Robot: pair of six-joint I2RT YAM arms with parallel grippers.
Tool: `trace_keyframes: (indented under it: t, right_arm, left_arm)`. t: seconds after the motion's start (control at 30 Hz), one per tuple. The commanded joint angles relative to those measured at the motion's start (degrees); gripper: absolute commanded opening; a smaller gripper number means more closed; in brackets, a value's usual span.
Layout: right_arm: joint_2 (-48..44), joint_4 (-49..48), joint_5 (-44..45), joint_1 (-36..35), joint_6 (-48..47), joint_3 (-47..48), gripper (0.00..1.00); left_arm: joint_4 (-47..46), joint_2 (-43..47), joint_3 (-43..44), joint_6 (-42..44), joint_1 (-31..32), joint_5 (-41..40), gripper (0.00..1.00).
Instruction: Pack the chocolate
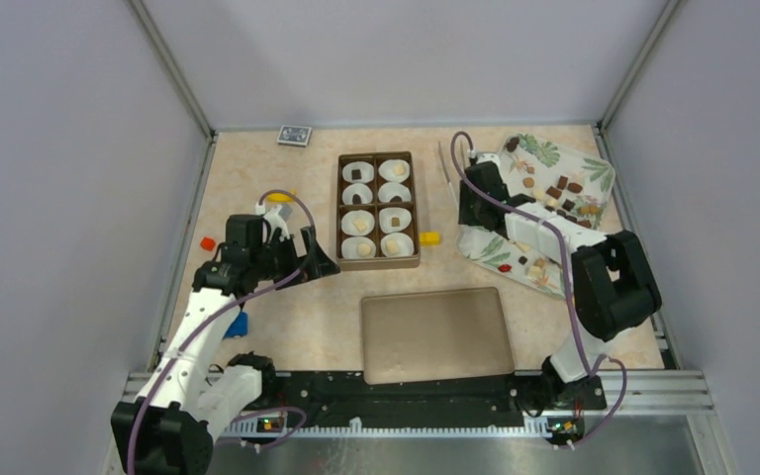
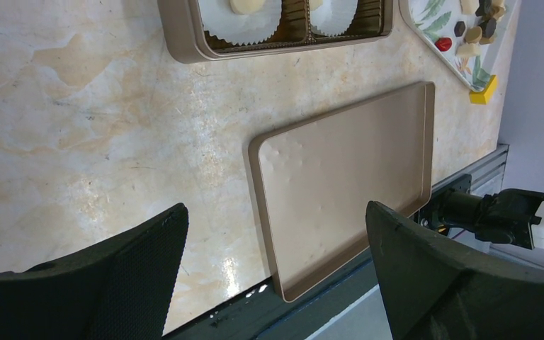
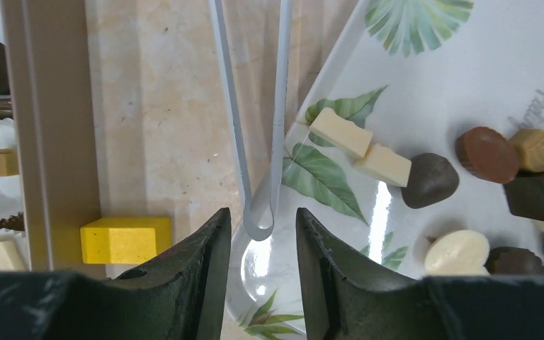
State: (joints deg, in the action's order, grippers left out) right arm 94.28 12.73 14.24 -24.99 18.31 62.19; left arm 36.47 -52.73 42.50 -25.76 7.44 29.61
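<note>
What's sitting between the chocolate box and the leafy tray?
A yellow block and thin grey tongs, clearest in the right wrist view.

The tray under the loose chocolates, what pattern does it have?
The tray is white with green leaf prints, clearest in the right wrist view.

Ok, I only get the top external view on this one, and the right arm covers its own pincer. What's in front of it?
Observer: The right pincer straddles the looped end of thin white tongs, with a sliver of gap on each side.
Reviewer: Which chocolate is closest?
Observer: Two cream chocolates, touching, at the rim of the leaf-print tray, with a dark rounded piece beside them.
Reviewer: And the left pincer, open?
Observer: Wide open, nothing between its fingers, the flat lid ahead of it.
</note>
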Motion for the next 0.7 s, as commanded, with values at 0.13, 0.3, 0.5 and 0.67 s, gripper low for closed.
trace_keyframes:
  t: [0.13,0.3,0.5,0.67]
  right_arm:
    - [6.5,-1.7,-1.3,-0.3,1.7,3.7,0.38]
    - [7.4,-3.1,-5.1,-0.9,2.5,4.3,0.38]
    - [6.8,-2.8,-4.1,-4.5,0.6,6.5,0.38]
    - [3.6,-2.1,-2.7,-4.8,0.3,5.0,0.48]
  left_arm:
    - [0.0,1.6,-0.6,1.8,0.1,0.5,0.99]
    - [0.3,1.9,-0.5,1.9,0.1,0.1,0.99]
    - [0.3,1.5,-0.2,1.7,0.1,0.1,0.99]
    - [0.3,1.5,0.0,1.5,0.1,0.2,0.99]
